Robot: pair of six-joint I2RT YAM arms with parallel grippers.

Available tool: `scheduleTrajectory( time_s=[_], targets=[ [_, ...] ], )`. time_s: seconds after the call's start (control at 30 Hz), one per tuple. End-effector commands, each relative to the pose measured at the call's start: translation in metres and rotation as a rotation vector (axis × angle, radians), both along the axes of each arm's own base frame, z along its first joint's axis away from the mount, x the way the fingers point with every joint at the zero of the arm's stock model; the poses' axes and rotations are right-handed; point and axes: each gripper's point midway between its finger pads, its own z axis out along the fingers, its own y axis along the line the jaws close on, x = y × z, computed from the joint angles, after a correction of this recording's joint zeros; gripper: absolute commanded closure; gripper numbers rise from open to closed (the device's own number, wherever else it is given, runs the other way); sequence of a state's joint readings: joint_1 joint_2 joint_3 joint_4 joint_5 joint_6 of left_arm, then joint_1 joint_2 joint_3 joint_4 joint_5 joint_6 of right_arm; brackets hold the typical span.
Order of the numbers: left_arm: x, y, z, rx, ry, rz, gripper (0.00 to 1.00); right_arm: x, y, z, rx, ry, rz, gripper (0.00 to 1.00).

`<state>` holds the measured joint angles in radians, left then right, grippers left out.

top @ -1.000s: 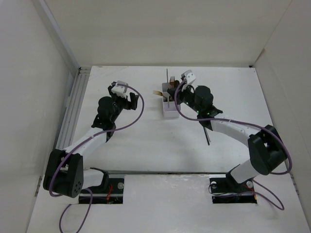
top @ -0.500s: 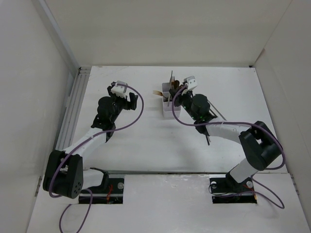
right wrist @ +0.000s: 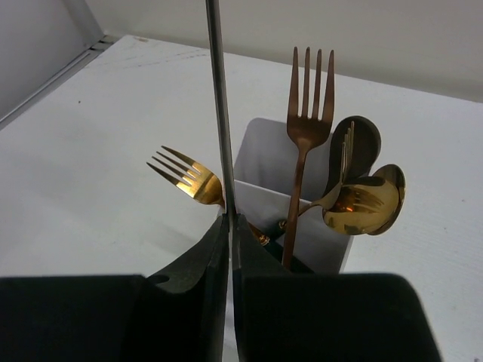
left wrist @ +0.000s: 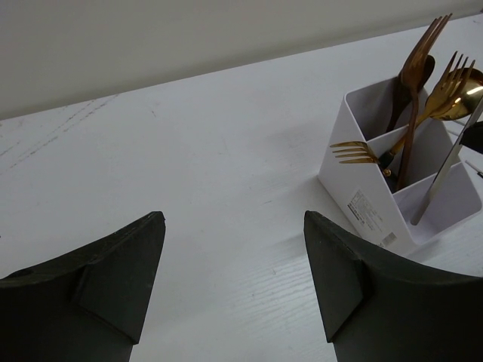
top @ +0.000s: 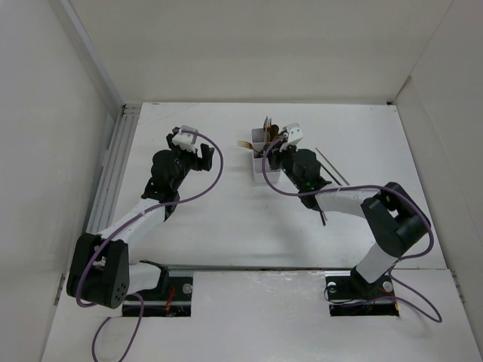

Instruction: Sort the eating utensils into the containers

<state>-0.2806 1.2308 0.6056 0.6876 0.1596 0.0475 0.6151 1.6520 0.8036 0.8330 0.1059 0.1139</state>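
My right fingers (right wrist: pixel 204 260) are pressed together on a silvery chopstick (right wrist: pixel 219 113), pinching it low on its shaft. Its long axis stands nearly upright and rises past my camera. The white box (right wrist: pixel 260 162) lies straight ahead of and below those fingers, touching distance at most. In the left wrist view the chopstick's lower end sits inside the end compartment nearest my bases, with the shaft leaning out over the box's right rim.

The next move turns on that lean. I judge I only need to part the fingers and let the stick settle against the wall, then back off toward my base.

Room is tight on the far side of the box. One gold fork (right wrist: pixel 306 83) stands upright there, a spoon (right wrist: pixel 368 202) leans beside it, and another fork (right wrist: pixel 185 175) pokes out over the box's left rim. I should not swing that way.

My left fingers (left wrist: pixel 113 286) are spread wide and hold nothing, well to the left of the box over bare worktop (top: pixel 226 211). The right arm is plainly the nearer one.

More loose chopsticks (top: pixel 332 166) lie flat to the right of the box, so the sorting is not finished.
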Motion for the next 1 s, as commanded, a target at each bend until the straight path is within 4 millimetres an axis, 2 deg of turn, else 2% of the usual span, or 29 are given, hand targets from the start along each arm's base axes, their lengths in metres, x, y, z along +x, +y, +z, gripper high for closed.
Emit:
scheduleTrajectory(
  time_s=[0.0, 0.03, 0.07, 0.17, 0.23, 0.27, 0.37, 0.67, 0.73, 0.77, 0.8, 0.83, 0.87, 0.9, 0.93, 0.97],
  targets=[
    [0.001, -0.002, 0.038, -0.027, -0.098, -0.005, 0.29, 0.002, 0.001, -0.002, 0.014, 0.006, -0.006, 0.9],
    [0.001, -0.002, 0.038, -0.027, -0.098, -0.005, 0.29, 0.001, 0.001, -0.006, 0.006, 0.017, -0.006, 0.86],
    [0.001, -0.002, 0.038, -0.027, -0.098, -0.005, 0.27, -0.001, 0.001, -0.015, -0.023, 0.043, 0.004, 0.78],
    [0.001, -0.002, 0.038, -0.027, -0.098, -0.005, 0.27, -0.002, -0.003, -0.006, -0.025, 0.045, -0.009, 0.69],
    [0.0, -0.002, 0.033, -0.024, -0.09, -0.005, 0.27, -0.002, -0.01, -0.004, -0.034, 0.054, -0.048, 0.69],
    [0.0, -0.002, 0.033, -0.024, -0.09, -0.005, 0.27, -0.001, -0.014, 0.005, -0.023, 0.038, -0.063, 0.69],
    [0.0, -0.002, 0.033, -0.024, -0.09, -0.005, 0.27, -0.002, -0.024, 0.003, -0.042, 0.044, -0.11, 0.68],
    [-0.005, -0.001, 0.032, -0.033, -0.086, -0.004, 0.27, -0.007, -0.027, 0.014, -0.057, 0.047, -0.1, 0.68],
    [-0.006, -0.001, 0.027, -0.03, -0.077, -0.004, 0.27, -0.008, -0.029, 0.028, -0.076, 0.019, -0.099, 0.68],
    [-0.006, -0.001, 0.027, -0.03, -0.077, -0.004, 0.27, -0.009, -0.028, 0.024, -0.103, 0.037, -0.089, 0.68],
    [-0.006, -0.001, 0.027, -0.03, -0.077, -0.004, 0.27, -0.009, -0.025, 0.039, -0.104, 0.015, -0.07, 0.68],
    [-0.006, -0.001, 0.027, -0.03, -0.077, -0.004, 0.26, -0.009, -0.024, 0.046, -0.117, 0.007, -0.06, 0.67],
    [-0.006, -0.001, 0.027, -0.03, -0.077, -0.004, 0.26, -0.01, -0.025, 0.058, -0.123, -0.003, -0.06, 0.64],
    [-0.006, -0.001, 0.027, -0.03, -0.077, -0.004, 0.26, -0.013, -0.026, 0.054, -0.166, 0.038, -0.046, 0.56],
    [-0.006, -0.001, 0.027, -0.039, -0.074, -0.004, 0.26, -0.009, -0.026, 0.078, -0.152, 0.023, -0.041, 0.52],
    [-0.007, -0.001, 0.023, -0.036, -0.065, -0.004, 0.26, -0.01, -0.03, 0.088, -0.156, 0.031, -0.031, 0.49]
  ],
)
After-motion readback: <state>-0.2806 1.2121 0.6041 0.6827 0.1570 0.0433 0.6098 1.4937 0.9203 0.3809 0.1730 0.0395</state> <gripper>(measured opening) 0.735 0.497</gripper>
